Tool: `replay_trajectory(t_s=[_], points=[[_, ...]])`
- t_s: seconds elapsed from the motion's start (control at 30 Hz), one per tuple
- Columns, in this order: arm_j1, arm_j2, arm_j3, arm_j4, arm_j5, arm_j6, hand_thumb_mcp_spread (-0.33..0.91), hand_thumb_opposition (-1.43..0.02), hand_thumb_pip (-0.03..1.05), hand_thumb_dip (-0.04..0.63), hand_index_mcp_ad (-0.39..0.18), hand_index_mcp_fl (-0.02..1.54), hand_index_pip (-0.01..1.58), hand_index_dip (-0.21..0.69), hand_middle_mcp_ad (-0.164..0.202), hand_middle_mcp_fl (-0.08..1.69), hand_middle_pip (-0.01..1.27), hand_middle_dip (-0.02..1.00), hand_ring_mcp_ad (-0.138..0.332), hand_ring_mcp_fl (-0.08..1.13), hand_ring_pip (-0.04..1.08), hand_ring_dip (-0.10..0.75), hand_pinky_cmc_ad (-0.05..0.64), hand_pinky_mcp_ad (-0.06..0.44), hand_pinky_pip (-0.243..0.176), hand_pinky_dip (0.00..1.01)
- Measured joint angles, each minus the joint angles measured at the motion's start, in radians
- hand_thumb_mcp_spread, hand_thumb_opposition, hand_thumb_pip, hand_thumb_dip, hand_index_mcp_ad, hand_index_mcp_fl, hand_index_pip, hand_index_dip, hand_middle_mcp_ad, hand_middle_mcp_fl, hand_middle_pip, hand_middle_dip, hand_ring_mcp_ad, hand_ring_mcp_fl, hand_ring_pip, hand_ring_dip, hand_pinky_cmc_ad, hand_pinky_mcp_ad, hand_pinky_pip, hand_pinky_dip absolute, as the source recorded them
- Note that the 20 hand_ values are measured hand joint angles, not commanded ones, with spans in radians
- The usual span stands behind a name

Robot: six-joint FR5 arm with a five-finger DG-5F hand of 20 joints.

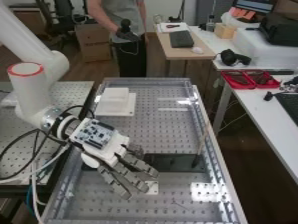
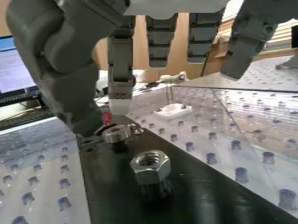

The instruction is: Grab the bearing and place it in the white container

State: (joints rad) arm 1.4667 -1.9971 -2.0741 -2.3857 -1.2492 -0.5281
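My hand (image 1: 112, 150) hangs over the near half of the bench, beside and partly over a black plate (image 1: 174, 161), with its fingers extended and apart. In the wrist view the fingers and thumb of the hand (image 2: 60, 65) are spread. A metal ring, apparently the bearing (image 2: 117, 133), stands low over the black plate (image 2: 193, 200), close beside the thumb's tip; whether they touch I cannot tell. Nothing is gripped. The white container (image 1: 114, 98) rests at the far left of the bench, beyond the hand.
A hex nut (image 2: 151, 167) stands upright on the black plate near the ring. A small white holder (image 2: 173, 110) is on the perforated surface. A thin rod (image 1: 200, 145) rises at the bench's right side. Raised rails (image 1: 216, 165) edge the bench, and cables hang beside the arm.
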Motion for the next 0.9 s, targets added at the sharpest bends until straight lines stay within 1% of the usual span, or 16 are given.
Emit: replay_trajectory(t_s=[0.17, 0.47, 0.67, 0.8, 0.9], points=[[0.009, -0.003, -0.013, 0.037, 0.007, -0.03, 0.35, -0.79, 0.72, 0.236, -0.159, -0.01, 1.46, 0.169, 0.035, 0.0, 0.13, 0.23, 0.161, 0.0, 0.11, 0.093, 0.396, 0.309, -0.12, 0.38], [0.019, -0.02, -0.016, 0.064, 0.016, -0.05, 0.35, -0.79, 0.72, 0.236, -0.159, -0.01, 1.46, 0.164, 0.035, 0.0, 0.13, 0.23, 0.161, 0.0, 0.12, 0.093, 0.396, 0.309, -0.12, 0.41], [0.024, -0.023, -0.025, 0.106, 0.022, -0.098, 0.35, -0.79, 0.72, 0.236, -0.159, -0.01, 1.48, 0.164, 0.035, 0.0, 0.13, 0.23, 0.161, 0.0, 0.14, 0.091, 0.4, 0.309, -0.12, 0.44], [0.024, -0.024, -0.026, 0.108, 0.025, -0.108, 0.33, -0.79, 0.72, 0.236, -0.159, -0.01, 1.48, 0.164, 0.035, 0.0, 0.13, 0.24, 0.161, 0.0, 0.17, 0.084, 0.396, 0.309, -0.12, 0.46], [0.022, -0.025, -0.029, 0.11, 0.025, -0.113, 0.33, -0.79, 0.72, 0.236, -0.159, -0.01, 1.48, 0.164, 0.035, 0.0, 0.13, 0.23, 0.161, 0.0, 0.17, 0.077, 0.396, 0.309, -0.122, 0.47]])
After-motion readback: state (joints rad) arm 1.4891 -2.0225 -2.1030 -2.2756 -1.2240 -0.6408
